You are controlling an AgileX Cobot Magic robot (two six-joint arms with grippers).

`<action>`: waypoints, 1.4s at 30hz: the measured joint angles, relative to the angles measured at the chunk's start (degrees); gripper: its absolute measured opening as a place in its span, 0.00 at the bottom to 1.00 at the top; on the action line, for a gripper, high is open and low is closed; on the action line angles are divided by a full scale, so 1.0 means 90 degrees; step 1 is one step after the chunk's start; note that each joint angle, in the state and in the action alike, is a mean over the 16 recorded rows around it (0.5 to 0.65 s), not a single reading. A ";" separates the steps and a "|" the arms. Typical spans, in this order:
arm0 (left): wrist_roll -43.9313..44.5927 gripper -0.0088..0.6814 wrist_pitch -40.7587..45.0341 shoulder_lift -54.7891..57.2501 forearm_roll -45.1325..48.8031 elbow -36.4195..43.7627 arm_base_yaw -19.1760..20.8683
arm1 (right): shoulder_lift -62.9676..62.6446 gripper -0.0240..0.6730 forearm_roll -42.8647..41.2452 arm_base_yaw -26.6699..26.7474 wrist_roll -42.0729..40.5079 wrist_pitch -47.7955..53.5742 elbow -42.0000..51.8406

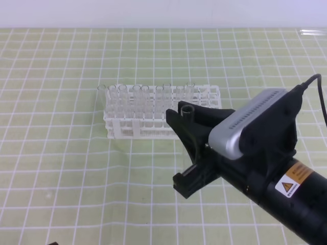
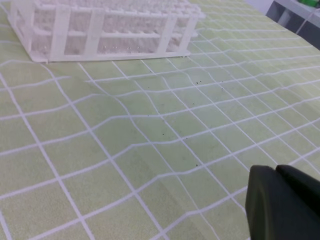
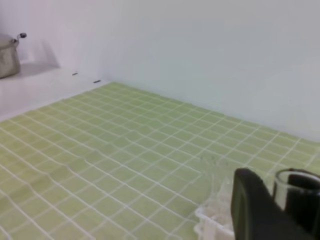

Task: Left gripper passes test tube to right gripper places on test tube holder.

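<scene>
**Tube upright beside the rack**

The right tool [image 1: 185, 145] grips the test tube [image 1: 187, 111] upright, just in front of the test tube holder [image 1: 162, 109] near the table's far edge. The left tool [image 2: 282, 202], shut and empty, sits well away.

L pincer [image 2: 284, 202] shut, low over mat [image 2: 150, 130]; rack [image 2: 100, 25] far off.

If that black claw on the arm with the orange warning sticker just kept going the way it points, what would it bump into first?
Probably the white plastic grid rack of clear tubes. The right gripper, pinching a slim clear glass test tube, points up-left toward the rack's near right end. Depth is unclear, so it might pass just above it.
</scene>
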 joint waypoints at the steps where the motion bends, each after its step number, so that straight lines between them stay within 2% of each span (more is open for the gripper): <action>1: -0.0001 0.01 -0.0005 0.0003 0.0002 0.0008 0.0001 | -0.0003 0.17 0.0027 0.0000 -0.0068 -0.0079 0.0026; 8: -0.0004 0.01 -0.0021 0.0010 0.0005 0.0023 0.0002 | -0.0024 0.17 -0.0043 -0.0126 -0.0400 -0.0971 0.0358; 14: -0.0006 0.01 -0.0037 0.0020 0.0011 0.0046 0.0004 | -0.0028 0.17 -0.0503 -0.0626 0.0010 -0.1582 0.0658; 19: -0.0004 0.01 -0.0026 0.0017 0.0009 0.0039 0.0003 | -0.0024 0.17 -0.1114 -0.1206 0.0664 -0.1639 0.0782; 34: -0.0002 0.01 -0.0010 -0.0003 0.0002 0.0008 -0.0001 | 0.0352 0.17 -0.4184 -0.3190 0.3816 -0.1343 0.0776; 42: -0.0004 0.01 -0.0021 0.0000 0.0002 0.0008 0.0000 | 0.0844 0.17 -0.4506 -0.3563 0.4043 -0.1292 0.0391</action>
